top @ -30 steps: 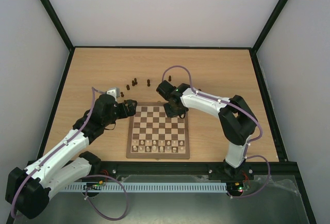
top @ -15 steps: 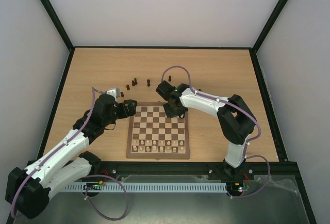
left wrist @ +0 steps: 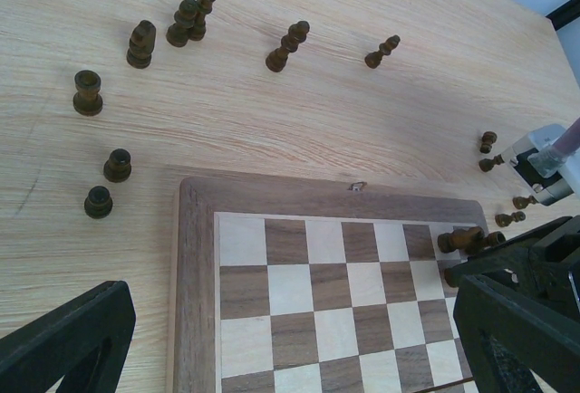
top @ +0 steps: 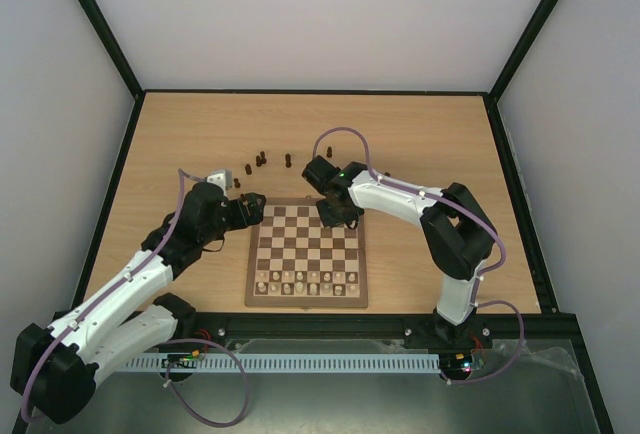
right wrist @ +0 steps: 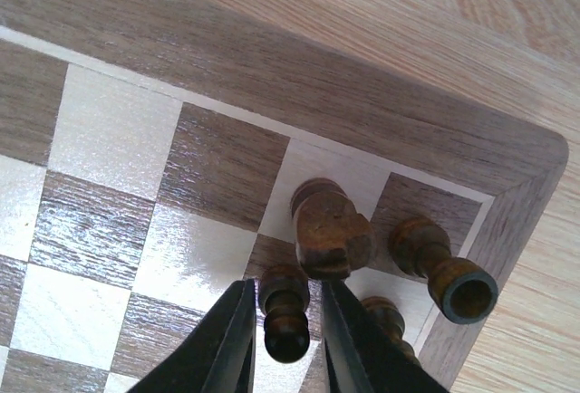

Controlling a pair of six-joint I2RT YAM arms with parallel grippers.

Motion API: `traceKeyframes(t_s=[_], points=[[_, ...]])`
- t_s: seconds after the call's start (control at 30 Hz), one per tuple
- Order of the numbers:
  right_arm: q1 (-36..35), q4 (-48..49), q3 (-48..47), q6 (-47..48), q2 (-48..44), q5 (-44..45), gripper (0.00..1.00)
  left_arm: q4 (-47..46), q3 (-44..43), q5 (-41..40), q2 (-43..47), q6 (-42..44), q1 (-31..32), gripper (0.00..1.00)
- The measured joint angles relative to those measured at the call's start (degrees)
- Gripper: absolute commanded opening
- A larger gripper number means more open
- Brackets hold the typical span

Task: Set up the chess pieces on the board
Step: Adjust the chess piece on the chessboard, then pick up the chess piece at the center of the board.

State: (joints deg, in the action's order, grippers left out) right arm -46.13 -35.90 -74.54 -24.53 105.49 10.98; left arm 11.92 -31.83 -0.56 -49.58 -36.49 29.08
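The board lies at the table's near middle. My right gripper is over its far right corner. In the right wrist view its jaws stand a little apart around an upright dark pawn, with a thin gap showing at the right finger. A dark knight, a rook and another pawn stand beside it near the board's border. My left gripper is open and empty over the far left corner. Loose dark chess pieces lie behind the board.
Cream chessmen fill the board's near rows. In the left wrist view a dark rook, two pawns and several taller pieces stand on the tabletop beyond the board. A few more are beside the right arm.
My right gripper has stayed over the far right corner of the board. The left arm has not moved.
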Motion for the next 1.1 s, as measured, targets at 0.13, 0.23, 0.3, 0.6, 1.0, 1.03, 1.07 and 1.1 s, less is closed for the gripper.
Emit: traceKeyframes(t_s=[0.13, 0.23, 0.3, 0.6, 1.0, 1.03, 1.07, 1.1], points=[[0.00, 0.07, 0.00, 0.11, 0.00, -0.04, 0.38, 0.00, 0.00, 0.00, -0.07, 0.00, 0.00, 0.99], [0.00, 0.04, 0.00, 0.13, -0.15, -0.26, 0.44, 0.00, 0.00, 0.00, -0.07, 0.00, 0.00, 1.00], [0.00, 0.02, 0.02, 0.22, -0.79, -0.55, 0.49, 0.00, 0.00, 0.00, -0.07, 0.00, 0.00, 0.99], [0.28, -1.01, -0.28, 1.42, -11.19, -1.40, 0.99, 0.00, 0.00, 0.00, -0.13, 0.02, 0.00, 0.99], [11.74, -2.58, -2.62, 3.06, -17.31, -0.22, 0.99, 0.02, 0.00, 0.00, -0.22, 0.04, 0.00, 1.00], [13.20, -2.58, -2.67, 3.13, -17.31, -0.26, 0.99, 0.00, 0.00, 0.00, -0.22, 0.04, 0.00, 1.00], [15.30, -2.56, -2.78, 3.15, -17.31, -0.48, 0.99, 0.02, 0.00, -0.02, -0.24, 0.04, 0.00, 1.00], [16.92, -2.51, -2.84, 3.15, -17.31, -0.55, 0.99, 0.02, 0.00, 0.00, -0.24, 0.04, 0.00, 1.00]])
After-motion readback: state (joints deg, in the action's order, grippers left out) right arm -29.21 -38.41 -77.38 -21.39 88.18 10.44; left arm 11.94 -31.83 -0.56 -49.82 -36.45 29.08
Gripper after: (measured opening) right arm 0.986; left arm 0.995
